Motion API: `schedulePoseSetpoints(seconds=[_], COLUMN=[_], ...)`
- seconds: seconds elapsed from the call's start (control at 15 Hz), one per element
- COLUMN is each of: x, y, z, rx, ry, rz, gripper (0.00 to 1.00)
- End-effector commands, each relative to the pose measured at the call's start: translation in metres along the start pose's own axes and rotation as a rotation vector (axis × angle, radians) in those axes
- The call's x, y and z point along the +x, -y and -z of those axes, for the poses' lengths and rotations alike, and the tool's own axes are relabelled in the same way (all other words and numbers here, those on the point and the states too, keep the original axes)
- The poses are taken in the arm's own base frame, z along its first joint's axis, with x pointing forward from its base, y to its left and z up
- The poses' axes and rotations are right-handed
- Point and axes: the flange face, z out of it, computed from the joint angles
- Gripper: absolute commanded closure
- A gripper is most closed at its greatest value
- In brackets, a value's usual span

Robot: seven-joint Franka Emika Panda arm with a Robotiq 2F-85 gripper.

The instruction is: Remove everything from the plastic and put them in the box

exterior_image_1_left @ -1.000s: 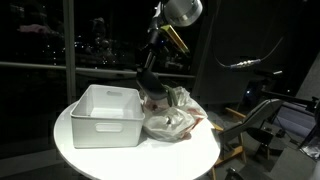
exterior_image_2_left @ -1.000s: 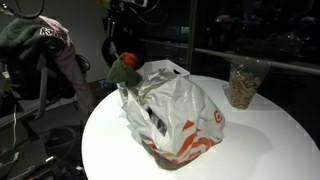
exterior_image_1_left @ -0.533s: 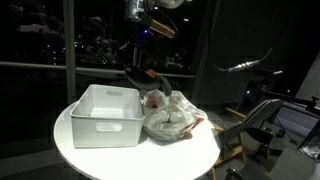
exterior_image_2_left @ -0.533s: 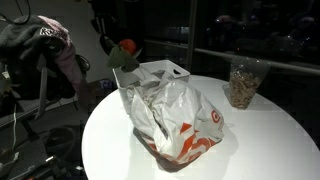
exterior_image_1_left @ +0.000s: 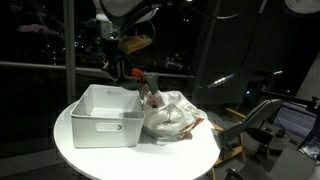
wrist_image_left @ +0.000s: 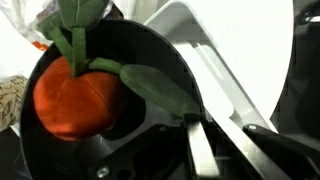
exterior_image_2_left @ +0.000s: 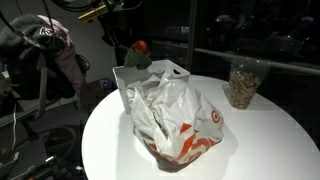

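My gripper [wrist_image_left: 190,120] is shut on a black pan with a soft orange-red cloth item [wrist_image_left: 75,97] in it. In both exterior views the pan hangs from the gripper [exterior_image_1_left: 124,70] above the far end of the white box [exterior_image_1_left: 100,117] [exterior_image_2_left: 165,70]. The wrinkly whitish plastic [exterior_image_1_left: 175,120] [exterior_image_2_left: 178,118] with red print lies beside the box, and a pinkish cloth [exterior_image_1_left: 155,98] shows at its mouth. In the wrist view the box's white rim [wrist_image_left: 245,55] lies below.
Everything stands on a round white table [exterior_image_1_left: 75,152] [exterior_image_2_left: 265,140]. A clear jar [exterior_image_2_left: 243,83] of brownish bits stands at the table's far side. Clothes hang over a stand [exterior_image_2_left: 50,45] off the table. Dark windows are behind, and equipment [exterior_image_1_left: 275,120] stands beside the table.
The arm has carried the orange-red item sideways towards the box. The grip has stayed shut.
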Motion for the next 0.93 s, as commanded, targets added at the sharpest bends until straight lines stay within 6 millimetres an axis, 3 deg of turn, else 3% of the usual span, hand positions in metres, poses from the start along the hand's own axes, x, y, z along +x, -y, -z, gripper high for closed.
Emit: schedulePoseSetpoints(seconds=[0.0, 0.53, 0.67, 0.73, 0.8, 0.87], x=[0.037, 0.059, 0.060, 0.061, 0.062, 0.062], y=[0.009, 0.046, 0.051, 0.053, 0.053, 0.054], z=[-0.026, -0.123, -0.138, -0.141, -0.141, -0.140], rx=[-0.043, -0.039, -0.031, -0.027, -0.022, -0.021], ry=[-0.009, 0.113, 0.133, 0.136, 0.135, 0.134], rz=[0.031, 0.107, 0.116, 0.116, 0.112, 0.110], gripper=[0.95, 0.95, 0.95, 0.87, 0.64, 0.62])
